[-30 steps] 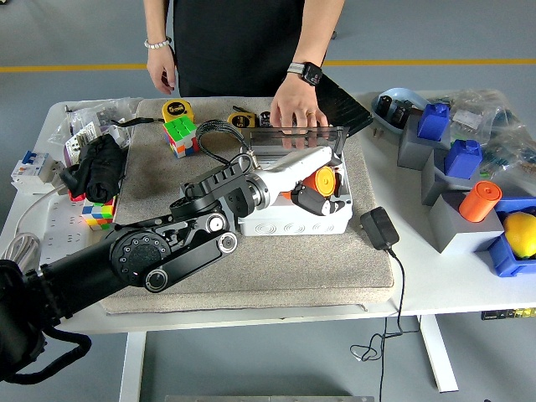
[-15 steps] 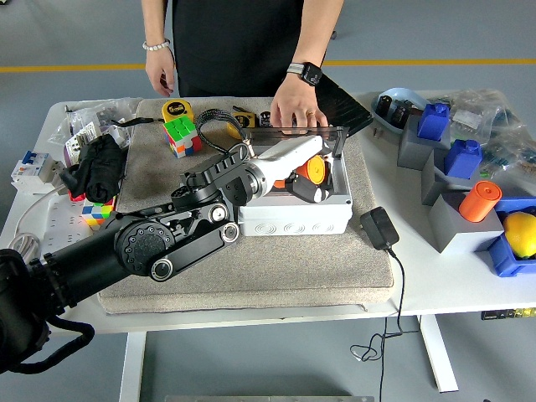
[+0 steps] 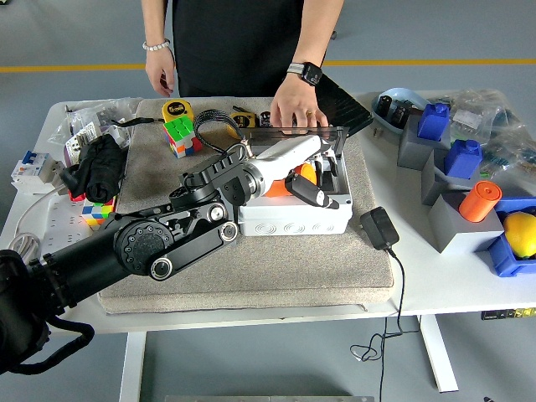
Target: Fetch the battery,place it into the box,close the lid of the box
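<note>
A white plastic box (image 3: 293, 222) stands open on the grey mat in the middle of the table. Its clear lid (image 3: 297, 134) stands up at the back, and a person's hand (image 3: 293, 109) rests on the lid's top edge. My left hand (image 3: 303, 188) reaches into the box from the left. Its fingers are opening off the orange battery (image 3: 305, 172), which is low inside the box and partly hidden by the palm. My right arm is out of view.
A black charger (image 3: 378, 226) with its cable lies right of the box. Rubik's cubes (image 3: 180, 134), a yellow tape measure (image 3: 176, 109) and a black pouch (image 3: 100, 163) lie to the left. Grey and blue blocks and an orange cylinder (image 3: 479, 201) stand at the right.
My left hand has moved a little down inside the box, opening its fingers off the battery. The person's hand has stayed on the lid.
</note>
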{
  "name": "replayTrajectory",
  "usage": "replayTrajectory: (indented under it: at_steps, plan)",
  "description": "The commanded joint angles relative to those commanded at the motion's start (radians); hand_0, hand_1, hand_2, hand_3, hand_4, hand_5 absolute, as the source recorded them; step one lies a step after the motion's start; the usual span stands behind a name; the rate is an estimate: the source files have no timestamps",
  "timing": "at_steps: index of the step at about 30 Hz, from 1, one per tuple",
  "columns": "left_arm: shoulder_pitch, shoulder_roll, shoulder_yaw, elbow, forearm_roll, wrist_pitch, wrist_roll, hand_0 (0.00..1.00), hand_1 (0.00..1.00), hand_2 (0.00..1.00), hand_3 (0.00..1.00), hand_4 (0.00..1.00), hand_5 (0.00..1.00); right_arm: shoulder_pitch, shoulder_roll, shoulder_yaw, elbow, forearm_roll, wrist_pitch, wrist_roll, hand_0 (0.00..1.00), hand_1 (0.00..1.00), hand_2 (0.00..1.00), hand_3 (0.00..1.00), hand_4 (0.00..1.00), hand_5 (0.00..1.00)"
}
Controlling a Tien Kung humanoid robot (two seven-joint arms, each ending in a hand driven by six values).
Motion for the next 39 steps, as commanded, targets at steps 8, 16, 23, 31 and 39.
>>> replayTrajectory:
  at_steps: [8,16,23,31,39]
  plan:
    - [0.001,0.000,-0.011,-0.002,-0.008,0.004,-0.009,0.273,0.315,0.375,0.493,0.998,0.280,0.003,0.000,0.005,0.001,-0.003,-0.004,0.005,0.676,0.639,0.659,0.550,0.876,0.426]
    - [0.013,0.000,-0.048,-0.062,-0.022,0.003,-0.015,0.286,0.349,0.394,0.508,0.998,0.279,0.000,0.001,0.004,0.000,0.002,-0.003,0.005,0.676,0.639,0.658,0.550,0.875,0.426]
    - [0.061,0.033,-0.112,-0.170,-0.024,-0.010,-0.001,0.404,0.519,0.516,0.551,0.998,0.279,0.000,0.001,0.013,0.001,-0.004,-0.004,0.009,0.676,0.639,0.658,0.550,0.875,0.425]
    - [0.112,0.077,-0.214,-0.237,-0.066,0.078,-0.102,0.669,0.708,0.661,0.668,0.998,0.302,-0.002,0.001,0.016,0.000,-0.002,-0.002,0.008,0.677,0.638,0.655,0.549,0.872,0.423]
    - [0.091,0.083,-0.298,-0.186,-0.052,0.108,-0.131,0.810,0.817,0.792,0.789,0.998,0.339,0.000,0.002,0.020,0.002,-0.005,-0.004,0.011,0.676,0.638,0.653,0.549,0.870,0.419]
